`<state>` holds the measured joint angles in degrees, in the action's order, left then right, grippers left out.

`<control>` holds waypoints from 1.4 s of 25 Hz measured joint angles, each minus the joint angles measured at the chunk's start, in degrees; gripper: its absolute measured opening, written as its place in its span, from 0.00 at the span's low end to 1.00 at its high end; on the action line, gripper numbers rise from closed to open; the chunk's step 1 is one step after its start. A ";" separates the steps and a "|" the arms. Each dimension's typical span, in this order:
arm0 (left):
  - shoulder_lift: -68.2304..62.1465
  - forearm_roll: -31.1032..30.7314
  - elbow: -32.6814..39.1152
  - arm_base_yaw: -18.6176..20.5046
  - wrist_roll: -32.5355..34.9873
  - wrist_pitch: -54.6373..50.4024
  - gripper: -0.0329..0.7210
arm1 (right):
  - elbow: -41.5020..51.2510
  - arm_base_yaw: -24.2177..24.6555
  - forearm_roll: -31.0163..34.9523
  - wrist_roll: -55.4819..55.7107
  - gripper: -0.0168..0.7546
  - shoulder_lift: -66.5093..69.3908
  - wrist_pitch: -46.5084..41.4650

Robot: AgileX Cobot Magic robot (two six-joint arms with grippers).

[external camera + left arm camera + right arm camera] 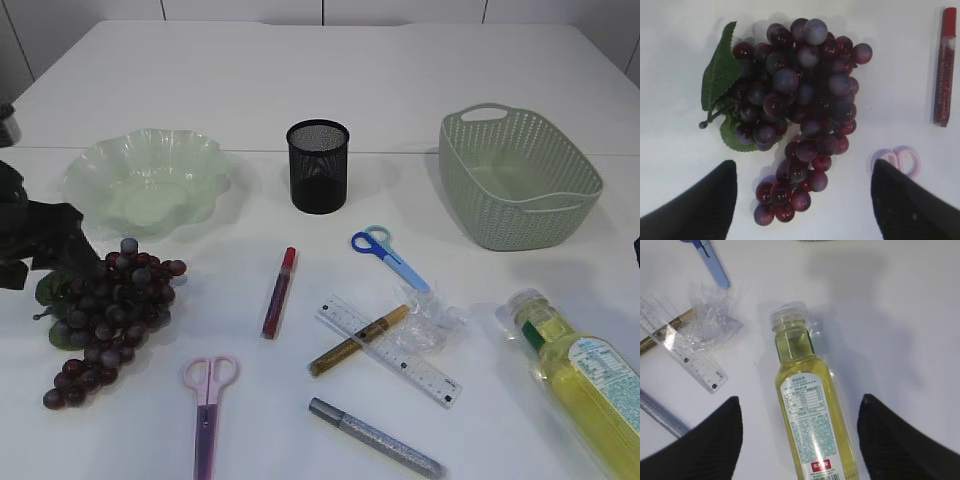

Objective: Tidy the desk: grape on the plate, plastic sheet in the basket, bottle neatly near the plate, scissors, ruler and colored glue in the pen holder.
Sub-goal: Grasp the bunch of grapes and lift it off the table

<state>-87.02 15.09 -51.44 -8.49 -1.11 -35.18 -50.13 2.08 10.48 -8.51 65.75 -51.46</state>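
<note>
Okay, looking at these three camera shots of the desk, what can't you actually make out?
- Lying yellow plastic bottle: base cut off by the frame edge in the exterior and right wrist views.
- Label print on it: too small to read.
- Pink-handled scissors: blade tips cut off by the exterior view's bottom edge.
- Left hand: exterior view shows only dark shapes at the left edge.

Bright, even light fills all three views, and the white tabletop (300, 80) reads pale and nearly washed out. Shadows are soft and short: a faint one beside the pen holder (318, 166), a broader grey one beside the bottle (810, 410). Small glints sit on the grapes (800, 100) and the plastic sheet (710, 317). Both wrist views are slightly soft, their dark fingers blurred at the lower corners.
</note>
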 joint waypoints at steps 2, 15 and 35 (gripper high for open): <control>-2.02 -0.10 0.00 -1.52 0.00 1.83 0.85 | 0.00 0.00 0.00 0.00 0.74 0.00 0.00; -11.28 -0.56 -3.38 -6.44 -15.63 8.03 0.82 | -0.09 0.00 0.22 -0.34 0.74 0.10 0.00; -21.61 -2.60 -3.50 -6.44 -16.69 13.61 0.82 | -0.09 0.00 0.22 -0.46 0.74 0.45 -0.10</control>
<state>-108.63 12.49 -54.94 -14.92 -17.80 -21.57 -50.23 2.08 10.70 -8.97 66.20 -51.56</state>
